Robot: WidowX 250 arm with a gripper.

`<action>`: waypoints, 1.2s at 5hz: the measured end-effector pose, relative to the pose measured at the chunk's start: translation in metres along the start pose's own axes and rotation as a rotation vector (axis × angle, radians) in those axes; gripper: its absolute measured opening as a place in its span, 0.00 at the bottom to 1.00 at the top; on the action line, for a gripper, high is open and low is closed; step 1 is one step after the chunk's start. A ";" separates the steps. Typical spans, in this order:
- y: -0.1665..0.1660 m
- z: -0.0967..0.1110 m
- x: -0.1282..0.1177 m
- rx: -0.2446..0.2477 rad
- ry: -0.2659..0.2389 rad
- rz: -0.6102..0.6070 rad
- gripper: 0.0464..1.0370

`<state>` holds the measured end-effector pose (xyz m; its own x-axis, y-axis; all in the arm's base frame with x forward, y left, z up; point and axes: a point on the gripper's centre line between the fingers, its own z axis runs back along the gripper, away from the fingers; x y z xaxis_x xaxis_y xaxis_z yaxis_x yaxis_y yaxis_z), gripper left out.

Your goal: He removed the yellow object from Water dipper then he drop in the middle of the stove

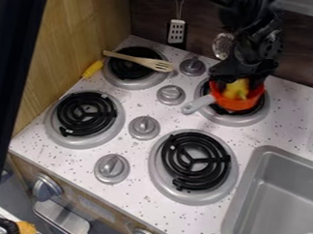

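From where I stand, the black gripper (239, 79) hangs down right over the orange water dipper (241, 103), its lower end at the dipper's mouth. I cannot tell whether it is released or clenched on anything.

The yellow object (236, 89) is just below the gripper, inside the dipper's cup. The gripper covers its upper part, so I can't make out which way it points or how its long axis runs. The dipper's grey handle (199, 104) slants out from the cup toward the lower left of my view, so the dipper's long axis runs from lower left to upper right. The cup is over the burner (231, 120) below the gripper.

The stove (134, 195) has 3 more burners: 1 well to the gripper's left, 1 farther off to the lower left, and 1 below the dipper. Between them I count 4 grey knobs (144, 127). Across the burner to the gripper's left lies a wooden slotted utensil (162, 65), with a yellow handle (93, 69) near its far end. A metal spatula (177, 32) hangs on the wall, up and left from the gripper; the grey sink (247, 199) is down to its right.
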<state>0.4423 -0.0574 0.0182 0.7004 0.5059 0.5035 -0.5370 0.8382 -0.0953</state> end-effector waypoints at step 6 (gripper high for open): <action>0.020 0.048 0.022 0.152 -0.098 -0.024 0.81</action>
<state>0.4248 -0.0392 0.0686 0.6684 0.4578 0.5862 -0.5909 0.8055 0.0446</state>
